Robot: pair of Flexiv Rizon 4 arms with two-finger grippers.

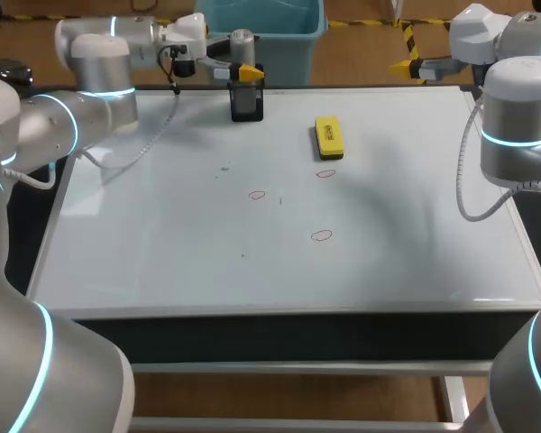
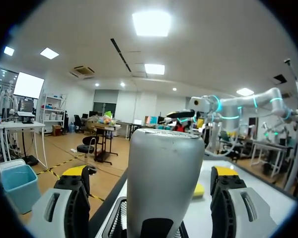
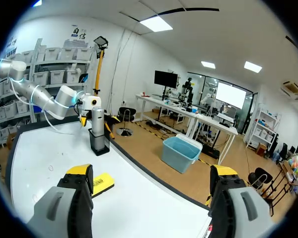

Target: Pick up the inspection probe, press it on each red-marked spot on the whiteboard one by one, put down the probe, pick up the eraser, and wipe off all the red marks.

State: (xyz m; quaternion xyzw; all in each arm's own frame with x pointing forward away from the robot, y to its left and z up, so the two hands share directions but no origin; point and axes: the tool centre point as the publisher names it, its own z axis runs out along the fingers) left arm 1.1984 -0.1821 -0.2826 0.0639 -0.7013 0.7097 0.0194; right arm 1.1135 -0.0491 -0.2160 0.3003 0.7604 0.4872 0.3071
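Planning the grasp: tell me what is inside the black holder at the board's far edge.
The grey inspection probe stands upright in the holder, its top sticking out between the fingers of the open left claw. The holder's walls hide its lower end.

Whiteboard tabletop (image 1: 162, 262): eraser (image 1: 328, 137), black holder (image 1: 247, 101), red marks (image 1: 321, 235)

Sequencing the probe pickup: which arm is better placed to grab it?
Left. The left gripper straddles the probe in its black holder, fingers open with a gap each side; it likely only needs to close. The right gripper hangs open off the far right corner of the whiteboard, away from the probe.
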